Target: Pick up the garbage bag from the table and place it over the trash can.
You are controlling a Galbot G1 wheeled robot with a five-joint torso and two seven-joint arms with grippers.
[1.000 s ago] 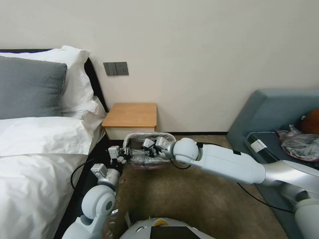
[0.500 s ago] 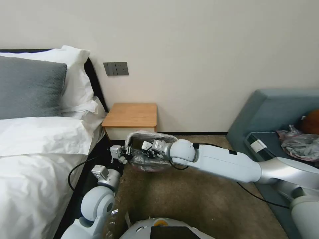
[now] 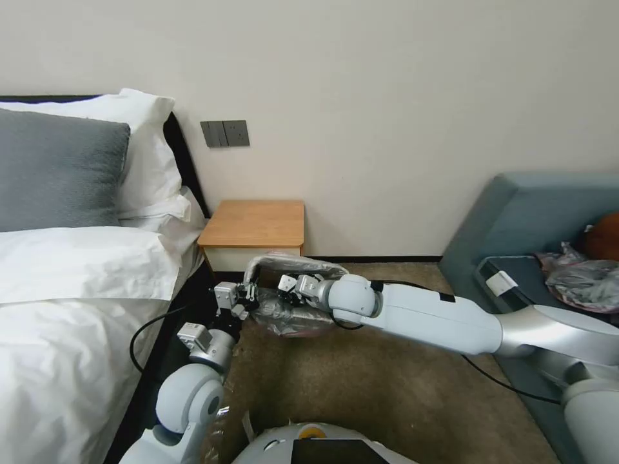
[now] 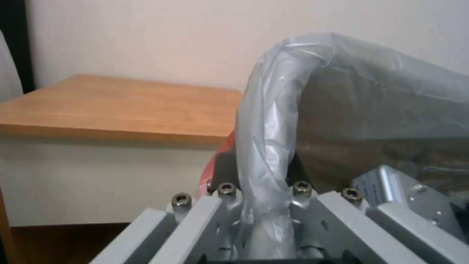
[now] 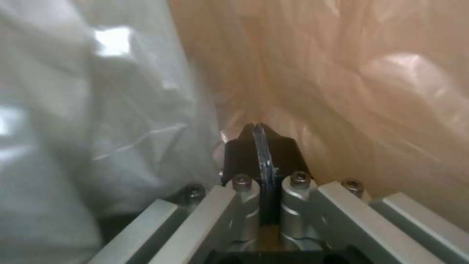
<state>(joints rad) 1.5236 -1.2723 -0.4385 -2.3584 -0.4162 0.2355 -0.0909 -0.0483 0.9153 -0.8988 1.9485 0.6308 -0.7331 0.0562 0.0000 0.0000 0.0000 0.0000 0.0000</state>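
grippers, left [image 3: 248,298] and right [image 3: 291,291], both clamp garbage bag [image 3: 290,309] beside table [image 3: 255,222].

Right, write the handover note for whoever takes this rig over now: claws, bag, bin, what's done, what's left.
Left claw: shut on the garbage bag, pinching a bunched fold of film at the bag's left side.
Right claw: shut on a thin fold of the bag, reaching in from the right.
The bag is off the table, held open between both claws low in front of it, above the carpet.
The bin itself is hidden by the film, so I cannot tell how far the bag is seated.
Left: check the rim fit, then release.
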